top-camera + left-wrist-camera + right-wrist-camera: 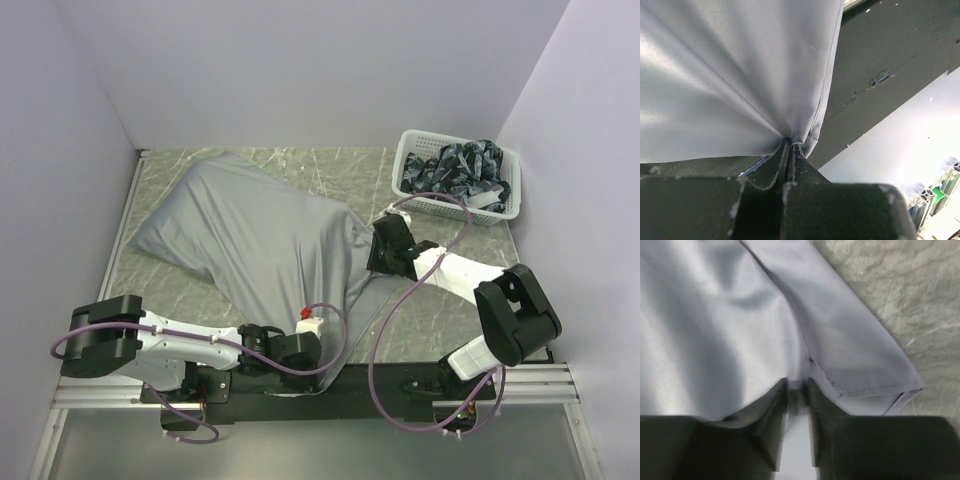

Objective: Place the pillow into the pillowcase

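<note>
Top external: pillowcase (pixel 250 235) stretches far-left; left end effector (pixel 322 346), right end effector (pixel 373 266) clamp it.

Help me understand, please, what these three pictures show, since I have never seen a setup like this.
This is a robot: a left arm and a right arm bolted at the near edge of a marbled table. The wide picture comes from a fixed camera above and behind them. The other two come from a camera on each wrist, so the dark shapes at the bottom are that arm's own fingers. A large grey pillowcase lies across the table, mostly flat with loose folds; no pillow shows in any view. The left gripper is closed on a gathered edge of it near the front, and the right gripper pinches a hemmed edge further back. A white basket of dark patterned cloth sits at the far right.
</note>
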Motion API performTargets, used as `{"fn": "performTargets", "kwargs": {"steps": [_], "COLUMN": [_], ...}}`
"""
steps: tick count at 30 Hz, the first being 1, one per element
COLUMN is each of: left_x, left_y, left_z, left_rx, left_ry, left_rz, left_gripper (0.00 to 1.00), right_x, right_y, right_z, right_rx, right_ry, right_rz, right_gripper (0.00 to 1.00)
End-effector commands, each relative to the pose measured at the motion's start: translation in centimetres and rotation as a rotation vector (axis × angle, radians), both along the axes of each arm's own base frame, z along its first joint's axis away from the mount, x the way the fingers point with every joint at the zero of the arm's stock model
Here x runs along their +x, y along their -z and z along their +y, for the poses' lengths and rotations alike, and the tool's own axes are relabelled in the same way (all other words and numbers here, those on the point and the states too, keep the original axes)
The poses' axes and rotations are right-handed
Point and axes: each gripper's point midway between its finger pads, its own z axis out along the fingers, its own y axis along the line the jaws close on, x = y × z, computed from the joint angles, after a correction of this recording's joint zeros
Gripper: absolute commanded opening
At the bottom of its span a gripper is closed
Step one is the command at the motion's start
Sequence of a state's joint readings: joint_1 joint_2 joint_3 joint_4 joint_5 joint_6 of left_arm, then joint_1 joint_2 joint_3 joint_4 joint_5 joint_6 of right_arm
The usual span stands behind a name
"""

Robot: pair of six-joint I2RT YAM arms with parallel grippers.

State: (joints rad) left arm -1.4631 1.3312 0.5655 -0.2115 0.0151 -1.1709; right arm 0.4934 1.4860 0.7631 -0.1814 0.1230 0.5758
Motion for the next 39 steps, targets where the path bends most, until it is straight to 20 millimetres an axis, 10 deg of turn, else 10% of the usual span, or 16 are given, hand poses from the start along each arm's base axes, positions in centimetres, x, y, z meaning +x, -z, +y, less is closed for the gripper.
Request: {"fn": "performTargets", "kwargs": {"steps": [1,5,13,18,22,25,32,39], "left_x": [-1.0,-0.9,-3.3,-5.2,-4.9,-3.4,6.2,26.7], "left_y": [-1.5,-2.3,-3.8,-3.6,-4.9,-7.1,-12.2,-19.7], "left_z": [-1.3,-1.9,-5.5,-7.3,-8.8,-9.2,-6.3,6.3], "left_rx": [-0.036,-0.049,-0.073,-0.072,-0.109,-0.114,-0.115,-0.12], "left_ry": [0.056,0.077,0.25,0.32,0.31,0.276,-0.075,-0.738], "left_rz": [0.019,0.001,-0.029,-0.035,-0.056,-0.135,-0.27,-0.521], "left_gripper": [0.01,0.01,0.01,0.02,0.29,0.68,0.78,0.72], "right_x": [0.8,1.9,4.4,5.5,6.1,6.7,7.4,6.7], "right_y": [-0.8,-3.6,-15.0,-14.7,-13.2,-12.6,-15.6,-15.9], "right_z": [0.4,-1.5,-11.8,-14.5,-15.2,-15.5,-13.9,-3.5], "right_rx": [-0.011,-0.107,-0.275,-0.301,-0.305,-0.299,-0.197,0.029], "right_ry": [-0.005,0.043,0.332,0.385,0.392,0.392,0.36,0.101], "right_rz": [-0.012,-0.06,-0.209,-0.179,-0.146,-0.128,-0.18,-0.239], "right_gripper": [0.24,0.0,0.0,0.0,0.0,0.17,0.52,0.72]}}
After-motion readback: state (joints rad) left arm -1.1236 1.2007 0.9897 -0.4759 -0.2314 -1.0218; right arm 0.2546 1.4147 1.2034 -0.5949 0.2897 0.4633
